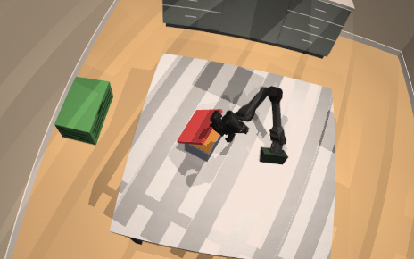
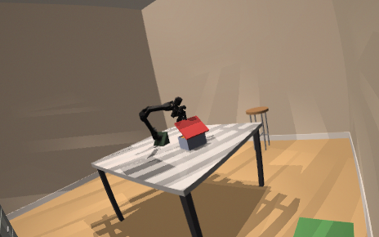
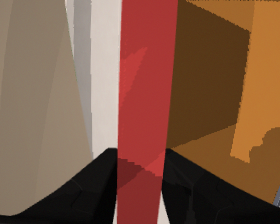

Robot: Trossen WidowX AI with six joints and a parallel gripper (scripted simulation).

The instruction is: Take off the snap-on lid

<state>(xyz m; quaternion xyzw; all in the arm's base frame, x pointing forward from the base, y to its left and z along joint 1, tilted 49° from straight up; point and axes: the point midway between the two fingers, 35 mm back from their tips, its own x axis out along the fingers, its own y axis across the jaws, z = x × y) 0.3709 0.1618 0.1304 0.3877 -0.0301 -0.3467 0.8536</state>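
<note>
Wrist view puts the red lid point(image 3: 147, 96) edge-on between the two dark fingers, which are clamped on its rim. Beyond them and to one side gapes the storage box point(image 3: 257, 70), its orange inside bared. Gripping one edge probably serves to peel the snaps free while the box stays put. Exterior view adds what the wrist cannot: the lid point(image 2: 191, 127) slants, one side raised, over the box point(image 2: 193, 141) on the striped tabletop point(image 2: 163, 172).

Matt red lid point(image 1: 198, 126), matt orange-lined box point(image 1: 208, 146) (plastic-looking), wood-grain floor point(image 1: 370, 134), smooth striped table point(image 1: 254, 210).
</note>
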